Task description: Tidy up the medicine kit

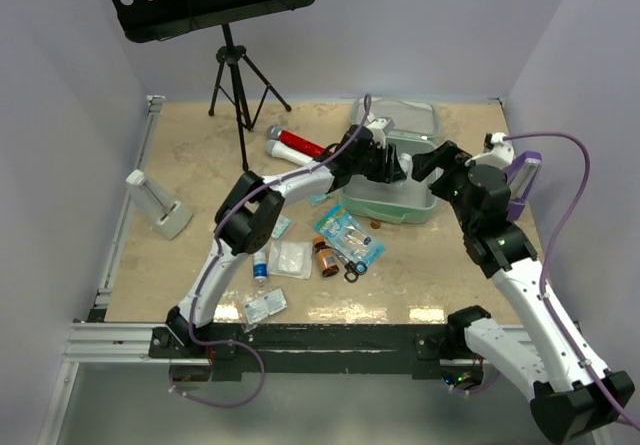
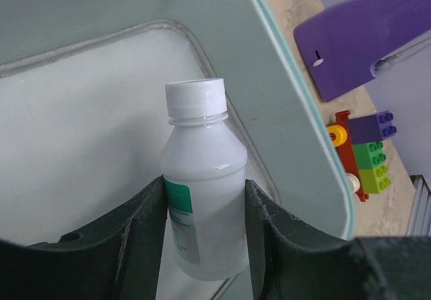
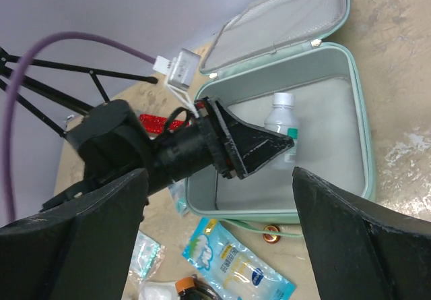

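Note:
The medicine kit (image 1: 385, 208) is a mint-green box lying open at the back right of the table, its lid (image 1: 405, 117) folded back. My left gripper (image 1: 395, 165) reaches into the box. In the left wrist view the gripper (image 2: 205, 187) is shut on a white bottle (image 2: 202, 178) with a white cap and green label, just above the box floor near its wall (image 2: 283, 111). The right wrist view shows the bottle (image 3: 279, 121) upright inside the box (image 3: 363, 131). My right gripper (image 3: 219, 175) is wide open and empty, above the box's right edge in the top view (image 1: 425, 160).
In front of the box lie a blue sachet pack (image 1: 348, 235), an amber bottle (image 1: 325, 257), gauze packets (image 1: 290, 258) and a small packet (image 1: 264, 306). A red-and-white tube (image 1: 298, 147) and tripod stand (image 1: 235, 75) are behind. A purple stand (image 1: 522, 180) and toy bricks (image 2: 360, 155) are right.

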Tool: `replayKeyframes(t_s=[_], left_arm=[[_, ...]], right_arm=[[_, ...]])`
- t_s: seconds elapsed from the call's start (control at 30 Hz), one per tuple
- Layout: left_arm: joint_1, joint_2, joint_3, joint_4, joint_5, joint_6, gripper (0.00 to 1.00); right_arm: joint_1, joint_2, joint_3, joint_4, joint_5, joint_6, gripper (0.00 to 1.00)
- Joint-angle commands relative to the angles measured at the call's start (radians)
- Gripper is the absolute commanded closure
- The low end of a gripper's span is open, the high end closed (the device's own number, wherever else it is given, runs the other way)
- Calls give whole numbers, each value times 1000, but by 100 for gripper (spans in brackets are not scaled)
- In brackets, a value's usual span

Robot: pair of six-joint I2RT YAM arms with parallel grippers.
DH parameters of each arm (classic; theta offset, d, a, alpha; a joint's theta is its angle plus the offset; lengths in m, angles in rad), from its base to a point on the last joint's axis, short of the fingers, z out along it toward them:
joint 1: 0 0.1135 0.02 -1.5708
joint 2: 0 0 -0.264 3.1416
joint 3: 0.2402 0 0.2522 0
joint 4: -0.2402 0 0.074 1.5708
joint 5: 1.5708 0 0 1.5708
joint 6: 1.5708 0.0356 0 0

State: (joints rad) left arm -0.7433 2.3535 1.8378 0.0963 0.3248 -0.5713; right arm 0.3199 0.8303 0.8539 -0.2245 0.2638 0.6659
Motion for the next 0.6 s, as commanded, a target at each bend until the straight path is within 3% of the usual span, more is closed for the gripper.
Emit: replayKeyframes(t_s=[0.0,0.43,0.57], left_arm=[[10,73,123,83,66,-68,88],[9,266,262,272,112,-249,83],[2,309,291,302,122,-298,70]], right_arm=[[-1,-37,7,-13,18,11,7],[-1,-79,-41,-12,22,43,8],[-1,-83,-44,-19,23,46,8]])
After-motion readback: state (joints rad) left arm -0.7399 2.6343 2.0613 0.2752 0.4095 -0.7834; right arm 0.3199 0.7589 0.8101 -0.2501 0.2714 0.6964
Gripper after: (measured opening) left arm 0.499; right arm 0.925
